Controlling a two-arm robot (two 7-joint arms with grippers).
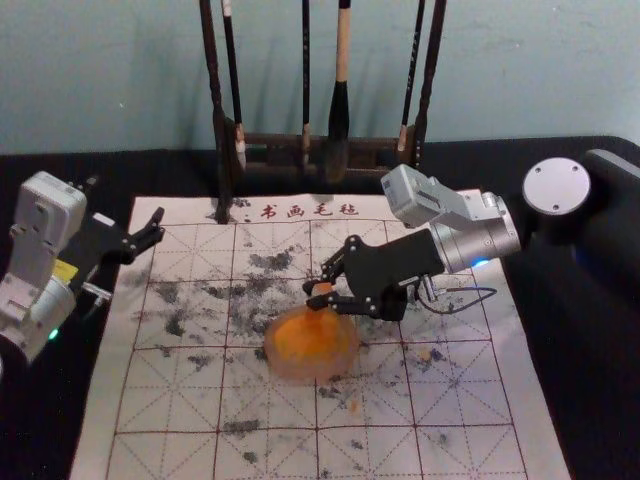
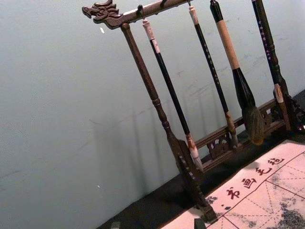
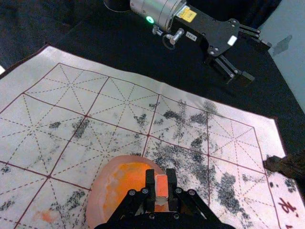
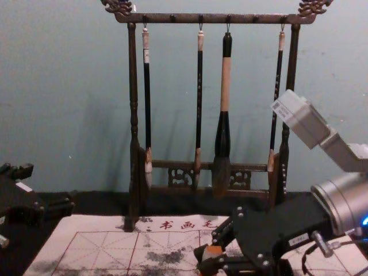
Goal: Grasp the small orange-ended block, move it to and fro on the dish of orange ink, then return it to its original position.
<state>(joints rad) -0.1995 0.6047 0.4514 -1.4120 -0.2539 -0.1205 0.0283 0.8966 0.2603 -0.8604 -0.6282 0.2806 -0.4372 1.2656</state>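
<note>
r gripper (image 3: 161, 178) pinches block (image 3: 162, 187) at ink dish (image 3: 96, 202), prob inking, needs to-&-fro rub next; l gripper (image 3: 254, 62) open by mat (image 1: 180, 405)

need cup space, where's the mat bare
Bare but for stains: the mat, near left and near right, between the dish and either side edge. Crowded: over the dish, where the right gripper holds the block; far left, by the left gripper; far edge, brush rack.

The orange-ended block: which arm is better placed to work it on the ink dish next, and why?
Probably the right: its gripper holds the block at the dish, while the left gripper is open and empty, away by the mat's left edge.
</note>
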